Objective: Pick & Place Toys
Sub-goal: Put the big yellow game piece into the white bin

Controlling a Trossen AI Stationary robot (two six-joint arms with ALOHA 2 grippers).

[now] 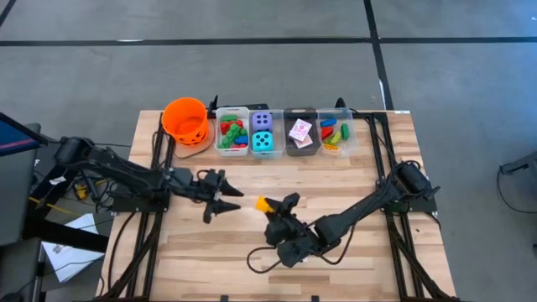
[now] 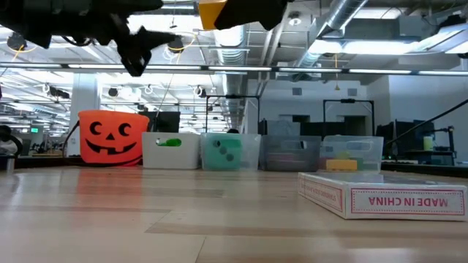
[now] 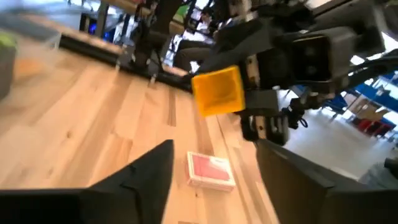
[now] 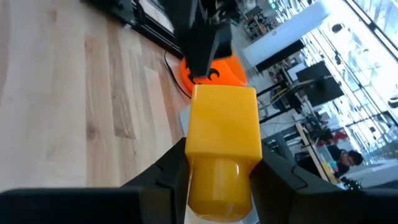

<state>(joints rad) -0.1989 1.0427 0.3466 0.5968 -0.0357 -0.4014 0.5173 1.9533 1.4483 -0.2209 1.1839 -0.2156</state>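
Note:
A yellow brick (image 1: 262,203) hangs above the middle of the table, with my right gripper (image 1: 272,205) shut on it. It also shows in the right wrist view (image 4: 224,124) and the left wrist view (image 3: 217,91). My left gripper (image 1: 226,201) stands open just to the brick's left, pointing at it, with nothing between its fingers (image 3: 149,168). More bricks (image 1: 232,132), two dice (image 1: 263,132) and cards (image 1: 300,130) lie in bins at the far edge. My right gripper pinches the yellow brick's rounded end (image 4: 214,183) between its two fingers (image 4: 166,168). The fingers come nearly level from the table's right. The brick's square end (image 4: 225,106) sticks out past the fingertips toward my left gripper. The brick is lifted clear of the table.
An orange pumpkin bucket (image 1: 186,119) stands at the far left beside the row of clear bins (image 1: 284,144). A flat card box (image 2: 380,196) lies on the table below the arms, also seen in the left wrist view (image 3: 210,169). Bare wood lies toward the near edge.

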